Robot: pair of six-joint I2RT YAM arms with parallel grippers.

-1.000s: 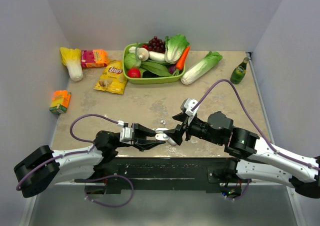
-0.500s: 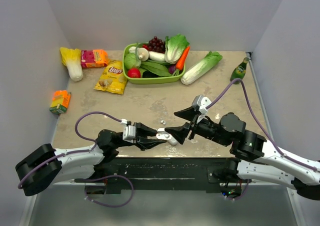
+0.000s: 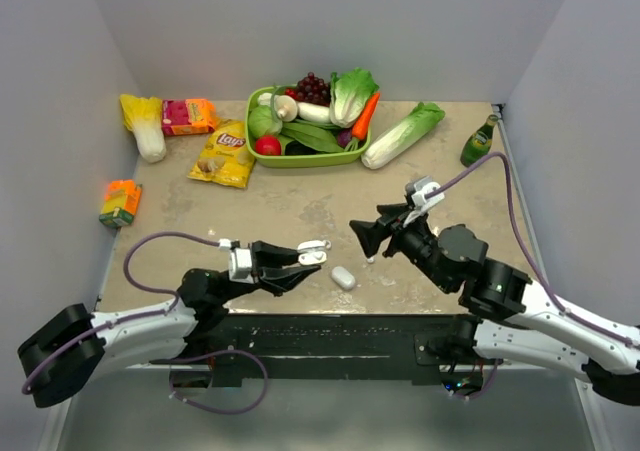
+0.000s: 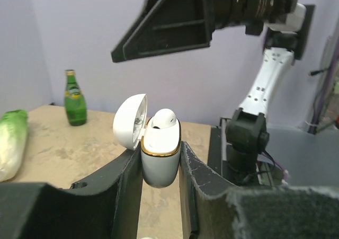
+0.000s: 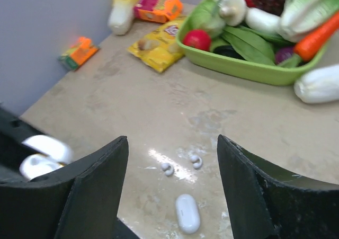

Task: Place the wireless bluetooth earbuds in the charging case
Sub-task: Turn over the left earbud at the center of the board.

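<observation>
My left gripper (image 4: 160, 159) is shut on a white charging case (image 4: 159, 162) with a gold rim. The case is upright, its lid (image 4: 130, 123) swung open to the left. One of the white earbuds (image 4: 163, 118) sits in the case's top. From above, the case (image 3: 311, 257) is seen against the tabletop. My right gripper (image 5: 170, 143) is open and empty, above and to the right of the case. Below it, two loose earbuds (image 5: 167, 168) (image 5: 195, 160) lie on the table.
A second, closed white case (image 5: 187, 213) (image 3: 343, 277) lies on the table near the loose earbuds. A green tray (image 3: 300, 159) of vegetables stands at the back, a cabbage (image 3: 402, 135) and a green bottle (image 3: 479, 142) to its right, a chip bag (image 3: 223, 155) and boxes to its left.
My right gripper has pulled back to the right, away from the held case. My left gripper has drawn the case slightly left, so the closed case on the table now shows.
</observation>
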